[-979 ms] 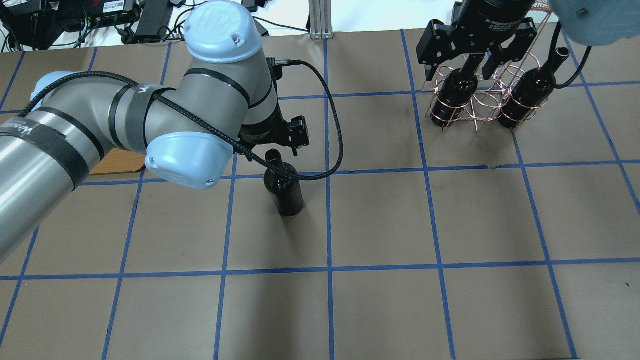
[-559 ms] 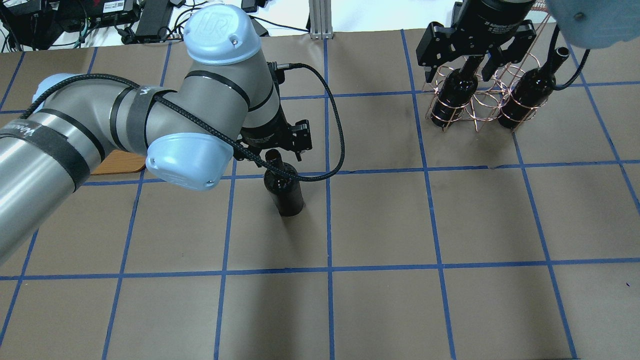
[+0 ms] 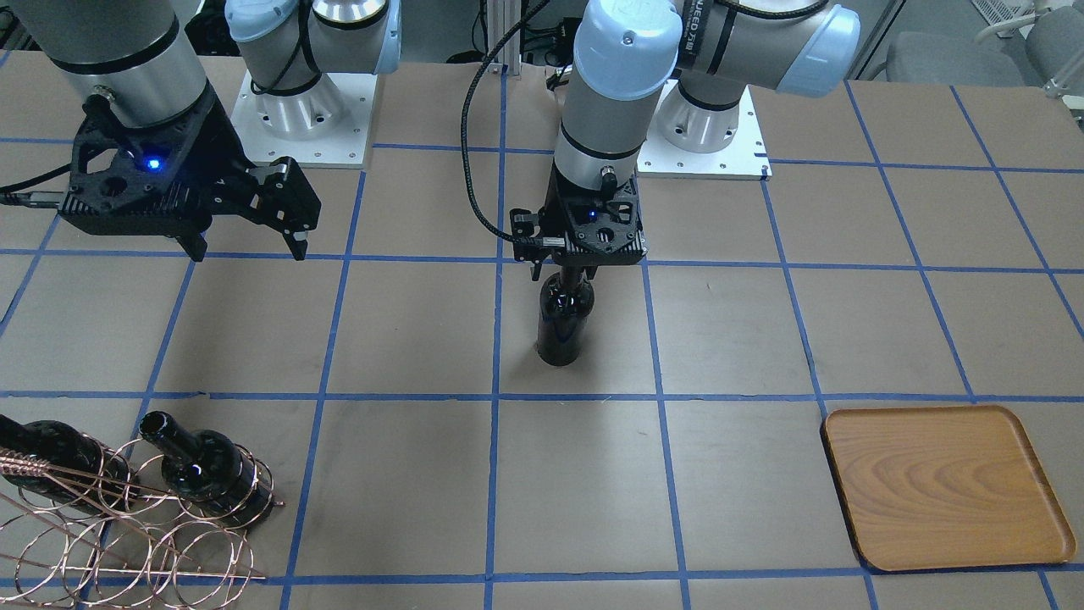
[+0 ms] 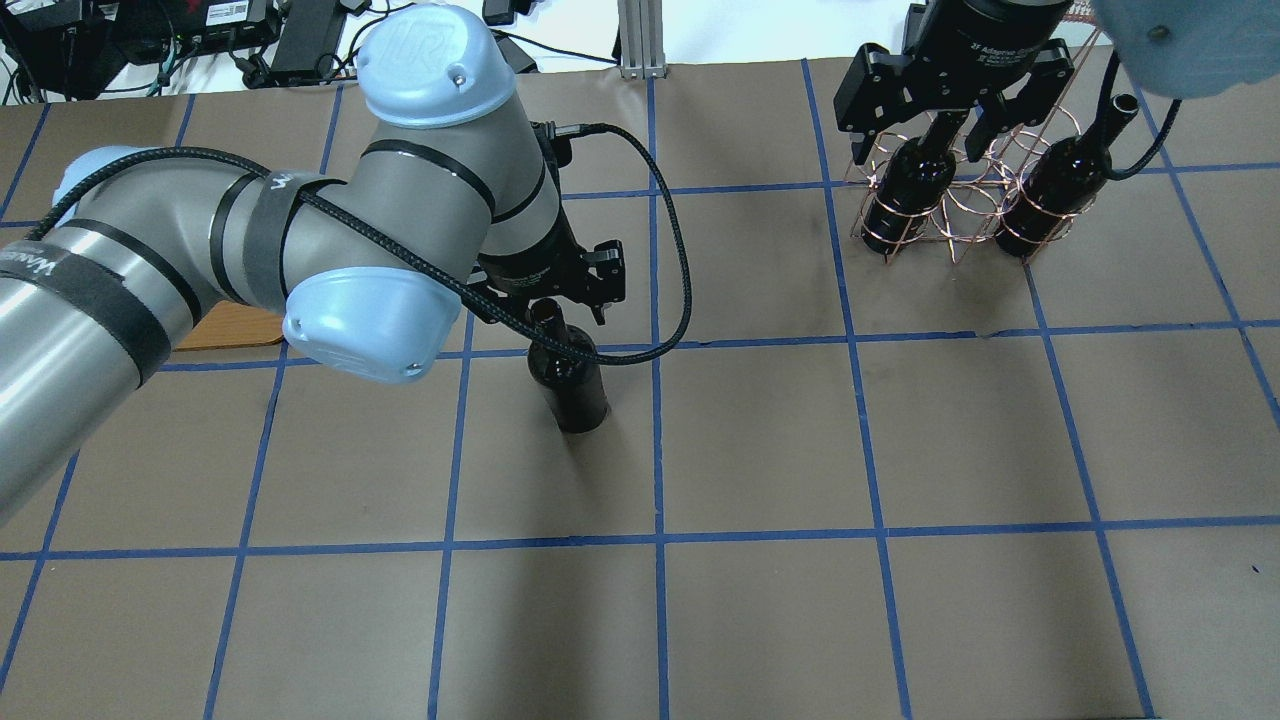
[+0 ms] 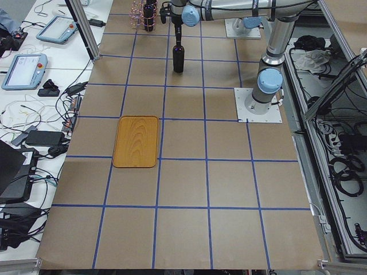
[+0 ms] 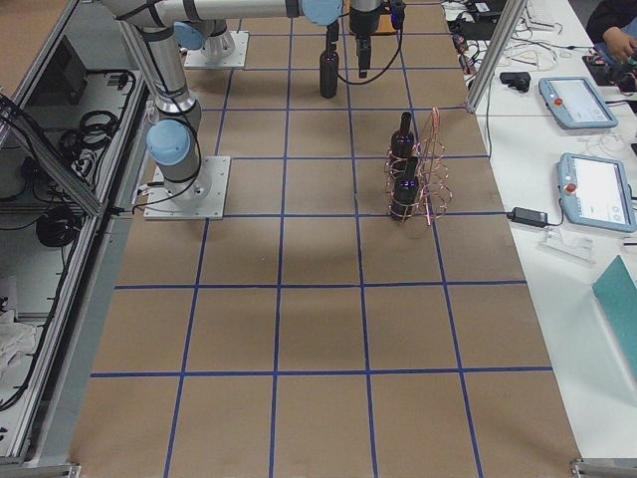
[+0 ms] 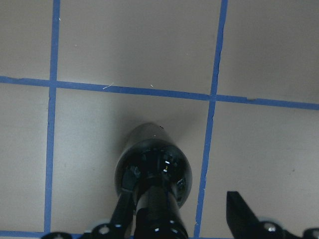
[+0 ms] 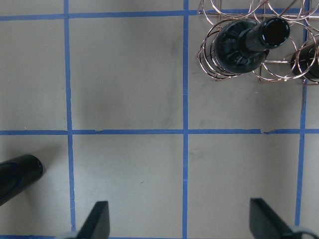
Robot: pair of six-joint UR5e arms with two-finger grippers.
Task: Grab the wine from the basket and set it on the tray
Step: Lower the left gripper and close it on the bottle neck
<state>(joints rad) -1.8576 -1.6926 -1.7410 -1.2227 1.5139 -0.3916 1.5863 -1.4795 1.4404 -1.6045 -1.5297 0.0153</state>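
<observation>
Tray [image 4: 235,325] mostly hidden under the left arm in the overhead view, only a corner showing. The front view shows it whole: robot's left, far side of the table from the arm bases.

Basket [image 3: 127,525] is cut off by the frame edge in the front view. From overhead the right arm's wrist covers its top. It stands on the robot's right, far side, two other bottles [image 4: 1050,190] in its loops.

Wine [image 3: 561,326] stands upright mid-table, well apart from tray and basket. Left gripper [image 7: 180,206] straddles its neck, fingers spread. One finger is at the neck, contact unclear; the other is plainly apart. The mouth is cut off at the wrist view's bottom edge.

Right gripper [image 8: 178,211] hangs over the paper near the basket, fingers wide apart.

Surface is brown paper [image 3: 406,491] gridded with blue tape. A white bench along the table's far side carries pendants [image 6: 597,189] and cables [image 5: 34,114].
</observation>
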